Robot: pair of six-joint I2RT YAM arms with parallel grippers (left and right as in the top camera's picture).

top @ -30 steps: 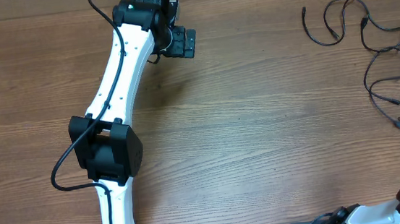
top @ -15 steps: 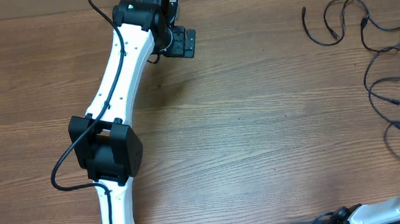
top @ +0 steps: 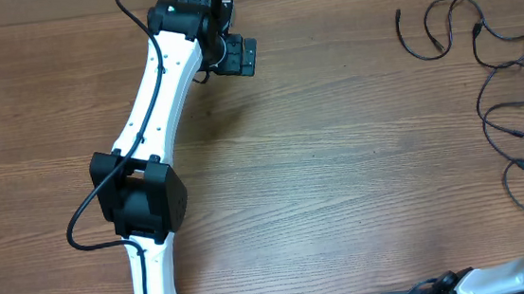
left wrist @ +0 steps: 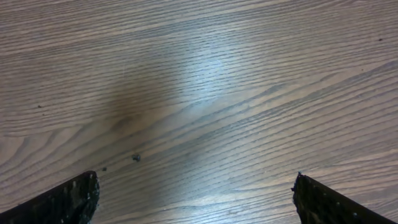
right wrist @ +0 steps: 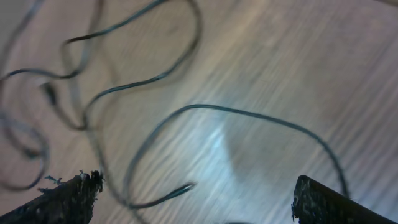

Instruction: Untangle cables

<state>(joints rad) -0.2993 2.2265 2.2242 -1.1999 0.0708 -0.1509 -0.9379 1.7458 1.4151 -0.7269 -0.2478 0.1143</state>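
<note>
Loose black cables on the wooden table, with the right gripper spread above them.

The picture is blurred. Two dark fingertips show at the bottom of the view, one in each lower corner, standing wide apart with bare wood and cord between them. A small plug end lies on the table between the fingers. Its cord seems to bend back near the lower-left finger, rise in a broad arch and come down behind the lower-right finger. Beyond this arch, more thin cords loop and cross one another, some running out of view. The nearest cord does not touch the lower-left finger.
</note>
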